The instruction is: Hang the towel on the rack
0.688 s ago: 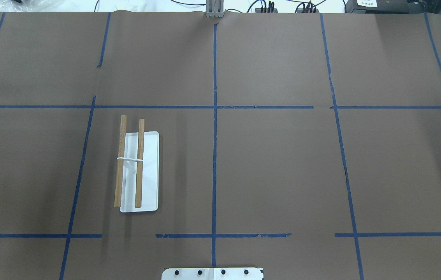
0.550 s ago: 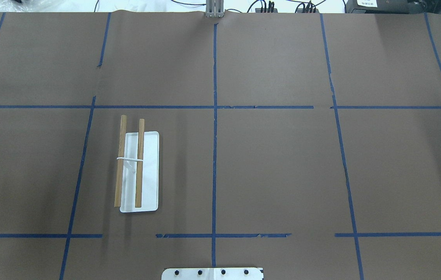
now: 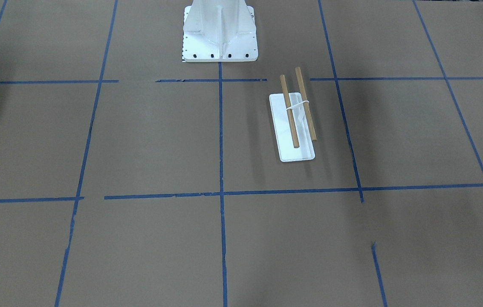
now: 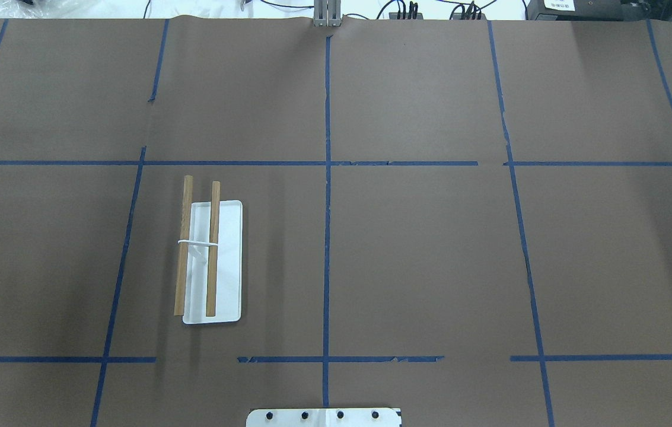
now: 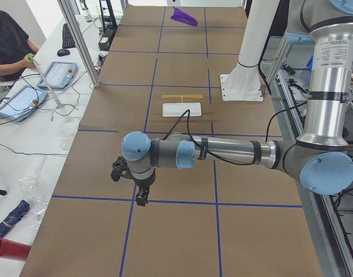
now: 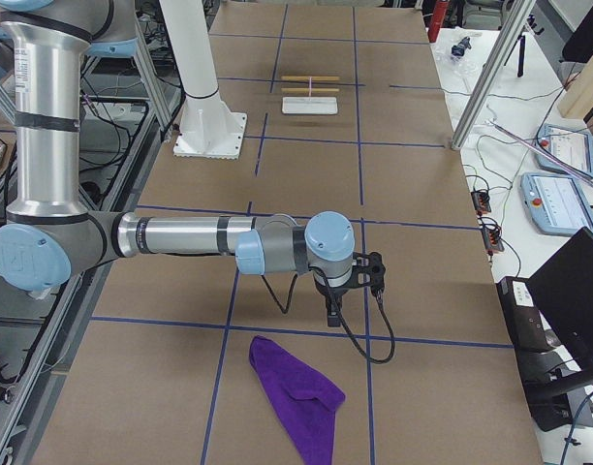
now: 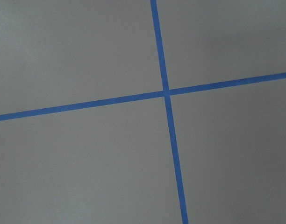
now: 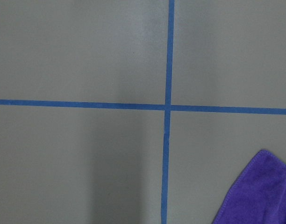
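The purple towel (image 6: 298, 399) lies crumpled on the brown table at the robot's right end; it also shows far off in the exterior left view (image 5: 184, 16) and at the corner of the right wrist view (image 8: 262, 193). The rack (image 4: 212, 264), two wooden dowels over a white tray base, stands bare on the robot's left half (image 3: 293, 128). My right gripper (image 6: 333, 318) hangs over the table just beyond the towel. My left gripper (image 5: 141, 198) hangs over a tape crossing at the left end. Both show only in side views, so I cannot tell if they are open or shut.
The white robot pedestal (image 3: 220, 36) stands at the table's robot-side edge. Blue tape lines (image 4: 327, 178) grid the brown table. An operator (image 5: 6, 40) sits by tablets beyond the far edge. Aluminium frame posts (image 6: 490, 77) stand along that side.
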